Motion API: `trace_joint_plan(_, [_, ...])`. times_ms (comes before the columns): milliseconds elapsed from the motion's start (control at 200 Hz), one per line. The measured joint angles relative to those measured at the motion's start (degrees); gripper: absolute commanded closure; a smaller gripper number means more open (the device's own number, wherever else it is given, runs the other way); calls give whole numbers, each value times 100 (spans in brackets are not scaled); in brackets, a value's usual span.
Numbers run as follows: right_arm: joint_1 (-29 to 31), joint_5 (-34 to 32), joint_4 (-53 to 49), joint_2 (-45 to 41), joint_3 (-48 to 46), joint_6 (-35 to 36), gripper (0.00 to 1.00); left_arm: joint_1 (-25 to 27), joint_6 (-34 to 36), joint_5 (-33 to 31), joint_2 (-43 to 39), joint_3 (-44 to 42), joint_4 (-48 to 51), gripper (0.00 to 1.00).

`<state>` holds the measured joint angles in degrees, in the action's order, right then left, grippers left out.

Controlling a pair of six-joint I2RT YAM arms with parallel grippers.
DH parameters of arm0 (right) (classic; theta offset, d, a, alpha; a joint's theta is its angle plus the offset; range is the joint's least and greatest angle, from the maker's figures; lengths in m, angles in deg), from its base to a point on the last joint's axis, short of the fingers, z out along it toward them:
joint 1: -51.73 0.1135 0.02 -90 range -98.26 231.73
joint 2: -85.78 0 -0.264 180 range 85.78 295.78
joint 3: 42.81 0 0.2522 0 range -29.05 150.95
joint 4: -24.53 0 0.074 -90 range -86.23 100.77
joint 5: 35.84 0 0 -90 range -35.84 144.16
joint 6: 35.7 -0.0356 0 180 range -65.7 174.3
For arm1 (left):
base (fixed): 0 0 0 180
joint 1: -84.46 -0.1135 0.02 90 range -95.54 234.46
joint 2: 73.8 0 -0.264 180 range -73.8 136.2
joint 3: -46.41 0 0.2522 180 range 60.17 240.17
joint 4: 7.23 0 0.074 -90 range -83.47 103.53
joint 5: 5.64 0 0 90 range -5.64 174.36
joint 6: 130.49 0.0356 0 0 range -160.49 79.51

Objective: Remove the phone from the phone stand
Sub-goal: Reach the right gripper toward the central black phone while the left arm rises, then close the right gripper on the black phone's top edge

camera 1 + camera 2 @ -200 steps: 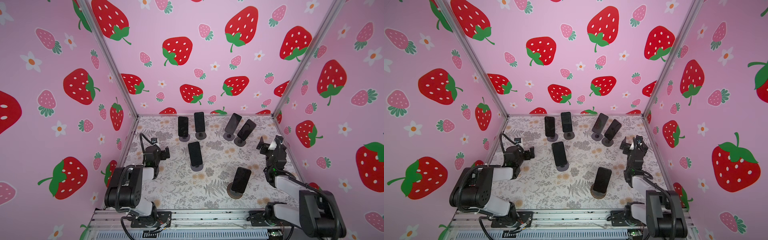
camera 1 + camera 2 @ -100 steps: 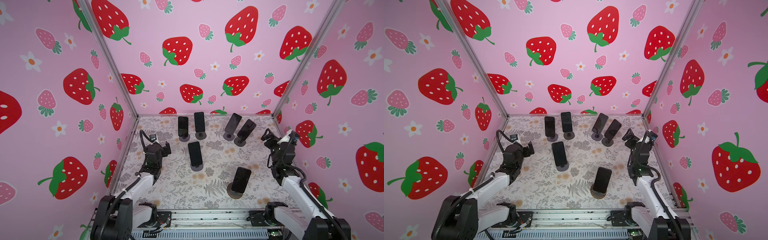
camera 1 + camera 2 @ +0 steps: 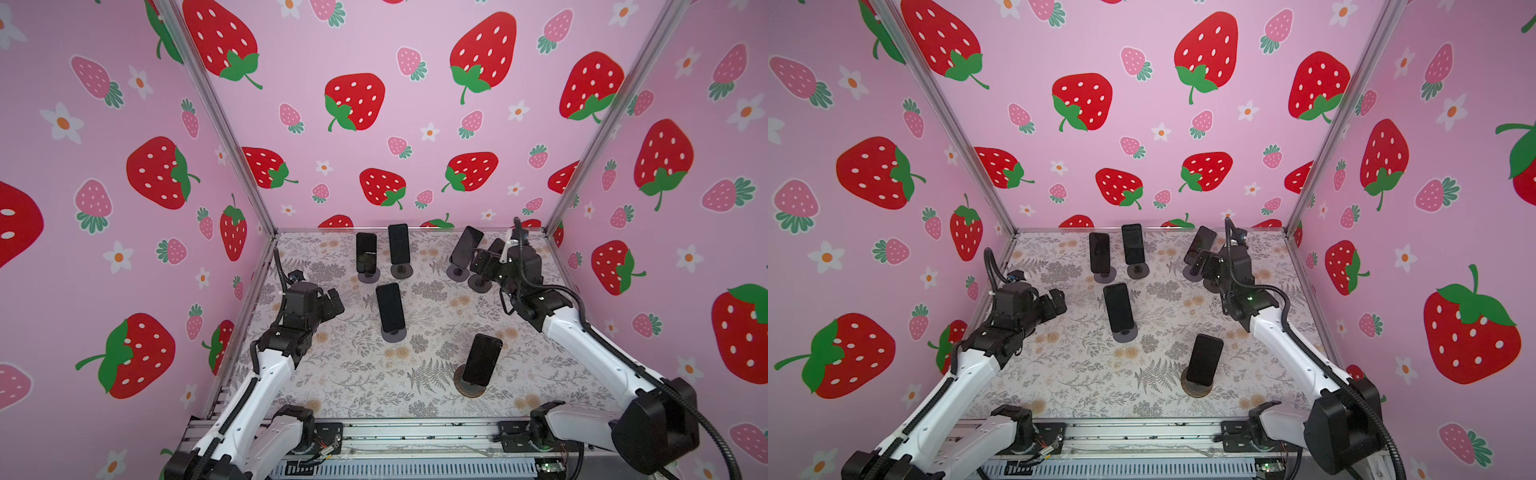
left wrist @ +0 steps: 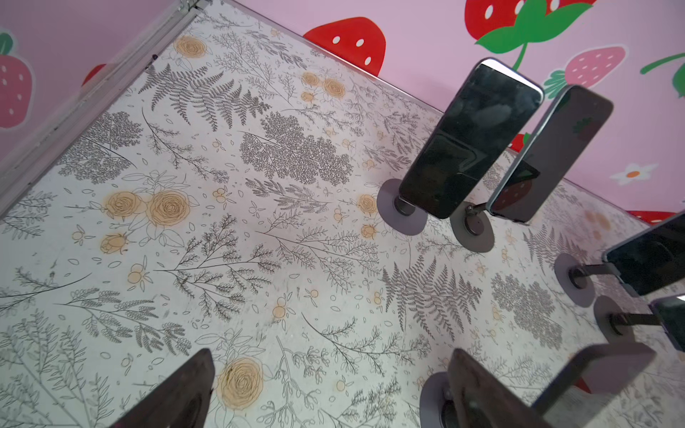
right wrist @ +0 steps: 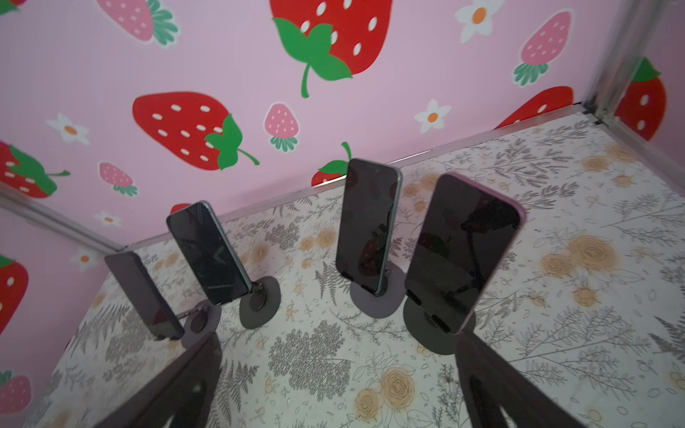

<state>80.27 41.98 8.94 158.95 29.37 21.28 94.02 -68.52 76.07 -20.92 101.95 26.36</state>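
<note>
- Approaching is the step in hand. The right gripper (image 3: 480,262) hangs with its jaws spread wide and empty, close in front of the rear right pair of phones. No phone is off its stand yet.
- The nearest to the right gripper is the pink-edged phone (image 5: 461,252). It leans back on its round-based stand (image 5: 430,335) at the back right of the table (image 3: 353,374).
- Align the jaws with the phone's two long edges, above the cradle, before closing. A grip across the glass face and back would probably slip.
- Lift along the phone's own tilt, up and away from the cradle, so that the stand is neither dragged nor toppled.
- Keep clear of the neighbouring dark phone (image 5: 369,226), which stands just beside the pink-edged one. A wide jaw could knock it.
- The left gripper (image 3: 332,300) is likewise spread and holds nothing. It hovers to the left of the centre phone (image 3: 390,306), apart from it.
- Compared with one second earlier, both arms have unfolded from beside the side walls and now reach over the table.
- The right gripper has travelled from the right wall to the rear right pair. The left gripper has risen but stays at the left.
- All six phones stand where they stood, and the jaws look no narrower than before.
</note>
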Motion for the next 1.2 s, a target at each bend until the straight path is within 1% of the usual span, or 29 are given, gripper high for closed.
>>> trace_joint_plan(65, [306,2,-120,247,299,105,0,-31,46,-50,-280,94,188,1])
trace_joint_plan(140, [693,-35,-227,476,549,175,0,-87,-55,-94,-588,103,271,1])
trace_joint_plan(210, [1139,-66,-378,758,850,229,0,-177,-72,142,-713,85,203,1])
trace_joint_plan(275, [1556,-90,-525,1106,1222,297,0,-219,-72,409,-662,83,96,1])
trace_joint_plan(385, [2151,-105,-793,1716,1836,422,0,-219,-28,791,-192,184,199,1])
trace_joint_plan(520, [2627,-105,-1217,2404,2538,393,0,-221,-59,837,793,833,866,1])
trace_joint_plan(655, [2828,-236,-1587,2798,3038,188,0,-240,-35,918,1593,1591,1410,0])
trace_joint_plan(750, [2885,-348,-1705,2898,3193,44,0,-245,-26,1047,1888,1818,1537,1])
trace_joint_plan(835, [2922,-483,-1910,3008,3373,-70,0,-247,-24,1062,1961,1821,1692,1])
trace_joint_plan(980, [2990,-649,-2352,3453,3921,-210,0,-264,33,1023,1934,1821,1882,1])
trace_joint_plan(1201, [3128,-640,-2629,3814,3971,-236,0,-310,131,920,1797,1821,1961,1])
